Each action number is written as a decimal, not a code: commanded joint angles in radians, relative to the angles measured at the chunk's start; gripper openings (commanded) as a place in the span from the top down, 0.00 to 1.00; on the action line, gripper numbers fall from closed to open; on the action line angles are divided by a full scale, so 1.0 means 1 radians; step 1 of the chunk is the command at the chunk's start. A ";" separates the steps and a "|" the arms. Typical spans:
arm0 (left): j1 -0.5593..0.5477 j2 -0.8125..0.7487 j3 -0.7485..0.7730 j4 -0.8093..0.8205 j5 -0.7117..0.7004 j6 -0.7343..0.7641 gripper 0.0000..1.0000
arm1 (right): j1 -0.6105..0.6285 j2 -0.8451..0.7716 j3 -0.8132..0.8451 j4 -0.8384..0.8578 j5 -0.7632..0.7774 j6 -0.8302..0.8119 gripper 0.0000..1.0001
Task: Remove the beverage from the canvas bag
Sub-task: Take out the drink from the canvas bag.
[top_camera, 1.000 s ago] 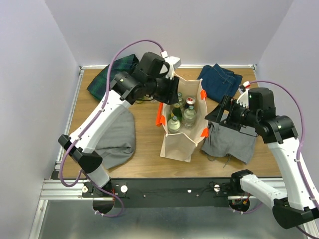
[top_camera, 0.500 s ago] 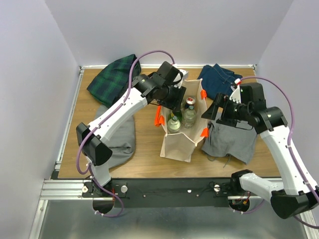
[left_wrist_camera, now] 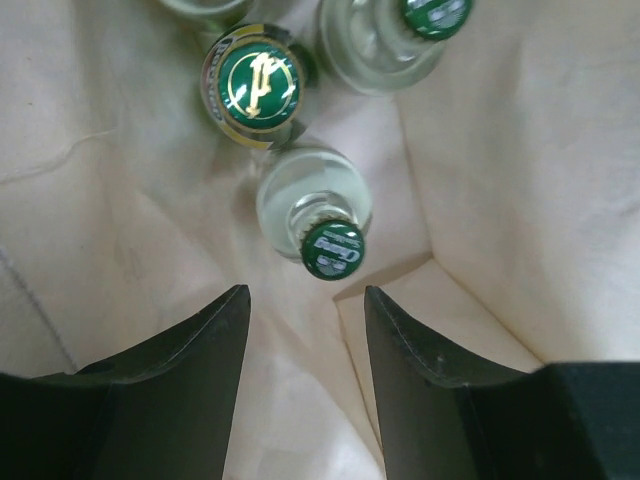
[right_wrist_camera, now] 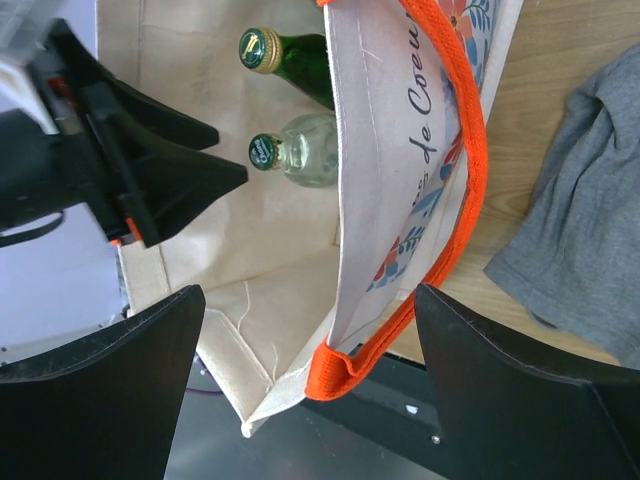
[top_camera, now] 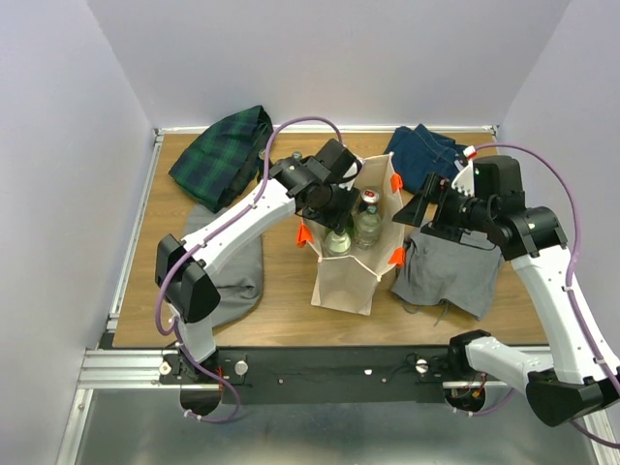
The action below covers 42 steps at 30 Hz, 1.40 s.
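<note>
Canvas bag [top_camera: 349, 266] stands upright mid-table on your wooden tabletop [top_camera: 281, 291], with lilac walls [top_camera: 329, 58] around. A plaid cloth [top_camera: 223, 155] lies at 10 o'clock and a grey cloth [top_camera: 237, 266] at 8. Your left gripper [left_wrist_camera: 305, 300] is inside the bag, partly spread and empty, just short of a green-capped clear bottle [left_wrist_camera: 315, 205]. Your right gripper [right_wrist_camera: 310, 300] gapes empty at the bag's 3 o'clock rim. A grey garment [top_camera: 450, 276] lies at 4 and jeans [top_camera: 426, 155] at 1.
</note>
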<state>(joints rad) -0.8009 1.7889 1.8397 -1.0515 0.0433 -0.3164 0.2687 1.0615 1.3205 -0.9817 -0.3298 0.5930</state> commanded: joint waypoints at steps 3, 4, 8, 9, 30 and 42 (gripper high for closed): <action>-0.006 -0.025 -0.086 0.068 -0.066 -0.035 0.42 | 0.003 -0.024 0.032 -0.015 0.020 0.036 0.06; -0.006 -0.022 -0.089 0.082 -0.065 -0.038 0.42 | 0.004 -0.026 0.032 -0.017 0.024 0.036 0.06; -0.007 -0.002 -0.085 0.096 -0.056 -0.052 0.41 | 0.004 -0.023 0.034 -0.031 0.028 0.037 0.06; -0.009 0.006 -0.071 0.094 -0.048 -0.055 0.41 | 0.004 -0.024 0.029 -0.031 0.028 0.037 0.06; -0.060 0.009 -0.017 0.061 -0.072 -0.056 0.36 | 0.004 0.028 0.098 -0.055 0.041 0.036 0.06; -0.060 0.067 -0.005 0.059 -0.125 -0.061 0.36 | 0.003 0.040 0.111 -0.074 0.051 0.022 0.06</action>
<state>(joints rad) -0.8570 1.8236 1.8313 -0.9821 -0.0463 -0.3710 0.2687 1.0958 1.3922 -1.0248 -0.3088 0.6231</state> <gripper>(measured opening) 0.644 0.940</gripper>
